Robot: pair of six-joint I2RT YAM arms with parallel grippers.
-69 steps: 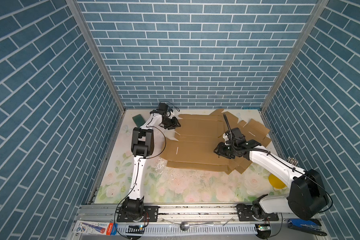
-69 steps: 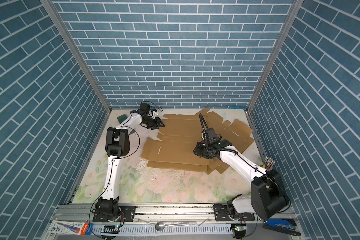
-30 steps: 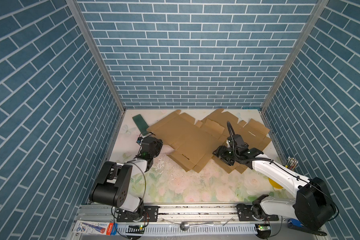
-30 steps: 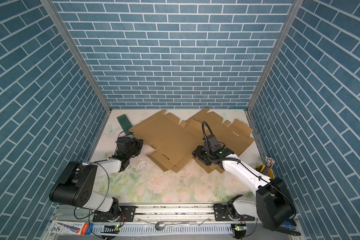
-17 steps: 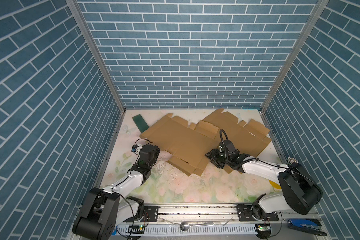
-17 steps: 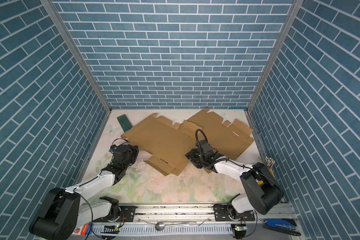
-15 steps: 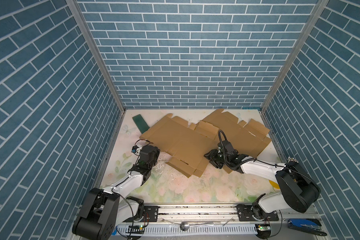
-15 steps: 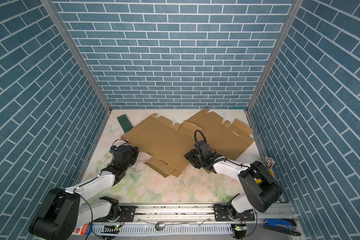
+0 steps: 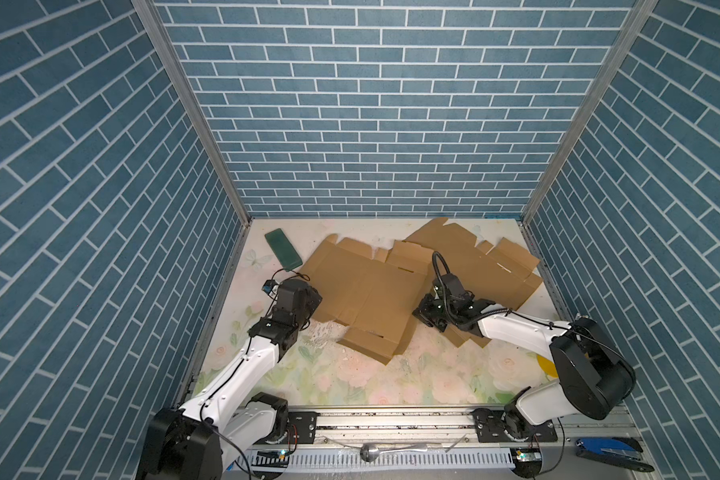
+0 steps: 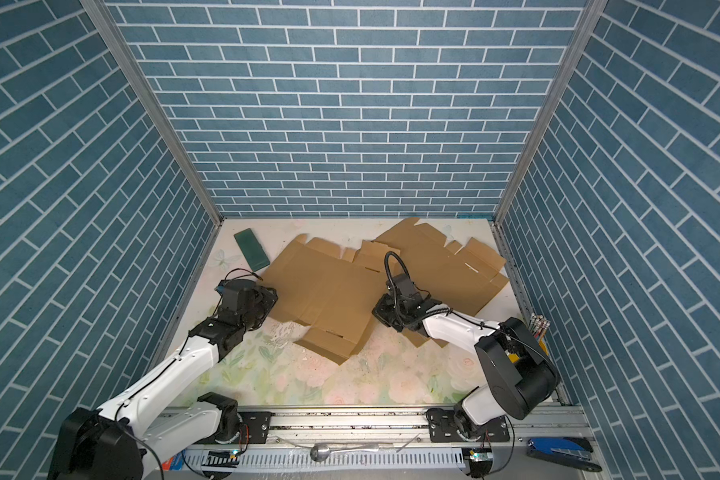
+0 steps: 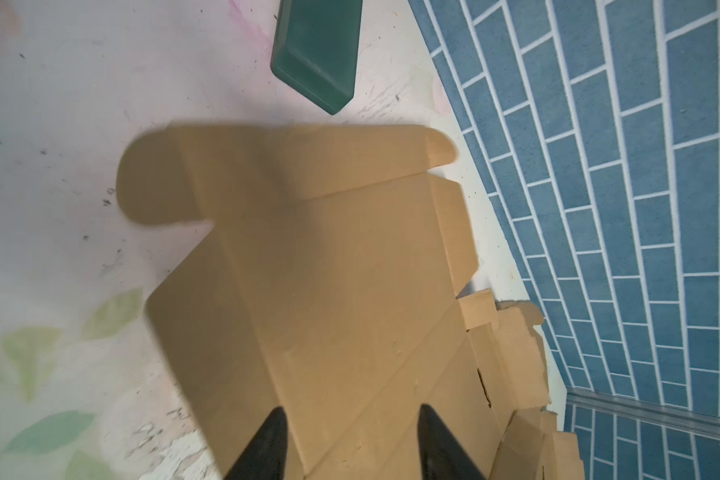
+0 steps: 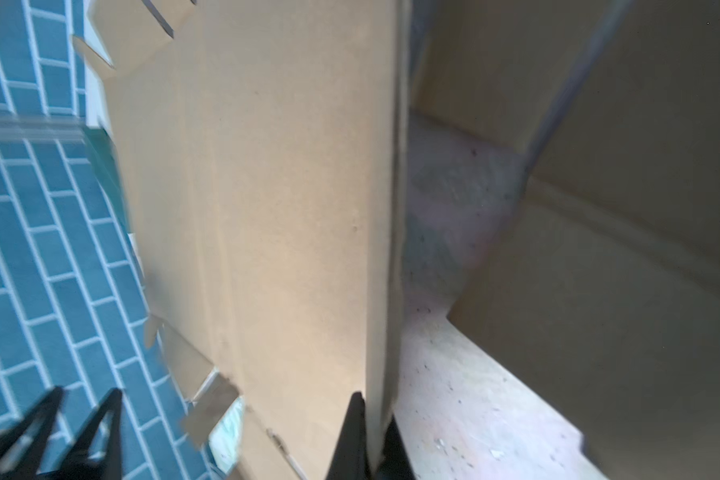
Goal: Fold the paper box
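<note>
Progress: barely started. The cardboard box blank lies opened out on the counter, mid-counter and a bit left of centre. No panel stands as a wall, no flap is tucked, and the creases show only as lines. All the folding is left, as far as both top views show.

Right gripper: jaws together, clamped on the thin right-hand edge of the blank. In the right wrist view that edge is raised a little, with bare counter showing under it. Looks like a hold for tipping up the first side, but that is my guess.

Left gripper: jaws apart, over the blank's left part, clamped on nothing. Can't tell if the tips touch the card.

Edges and room:
- A second blank lies flat at the back right. It meets or overlaps the first near the right gripper, with part of it under the right arm. It may drag along if the first blank is lifted.
- A dark green block sits at the back left, just beside the blank's far corner.
- Brick walls close in left, back and right. The left gripper works near the left one.
- The front strip of counter toward the rail is bare, the best room for swinging panels.
- A yellow object is front right, mostly hidden by the right arm.
</note>
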